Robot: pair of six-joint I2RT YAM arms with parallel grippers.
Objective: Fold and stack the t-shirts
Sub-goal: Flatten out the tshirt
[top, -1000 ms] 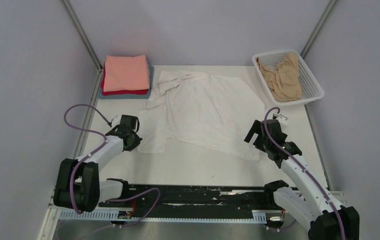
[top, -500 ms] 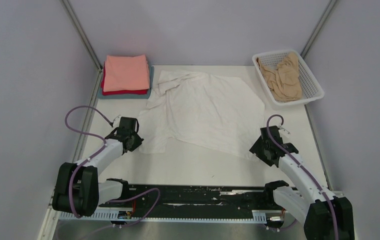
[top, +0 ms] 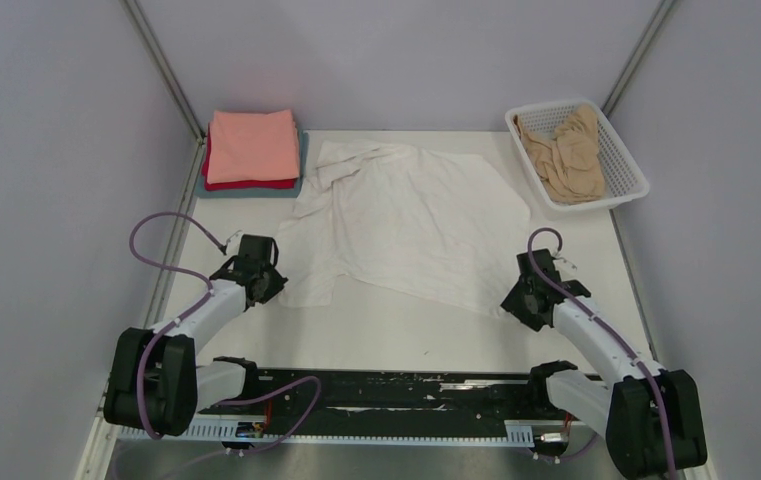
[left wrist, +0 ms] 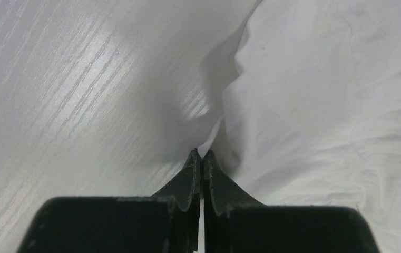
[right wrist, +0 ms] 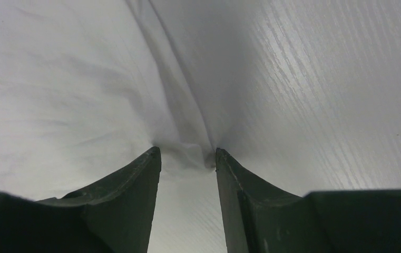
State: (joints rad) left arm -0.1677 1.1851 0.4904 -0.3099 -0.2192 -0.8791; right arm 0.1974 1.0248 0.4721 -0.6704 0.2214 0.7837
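Before me lay a white wood-grain table (top: 386, 335), lit evenly. Plain pale lavender walls (top: 406, 50) closed it in on the left, right and far sides, with a metal post (top: 161, 65) in each far corner.

My left black two-finger gripper (left wrist: 201, 154) has its fingers pressed together, held low; my right black two-finger gripper (right wrist: 186, 153) has its fingers spread apart.

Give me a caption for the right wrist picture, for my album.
Open right gripper straddles a bunched edge of the white t-shirt on the pale table.
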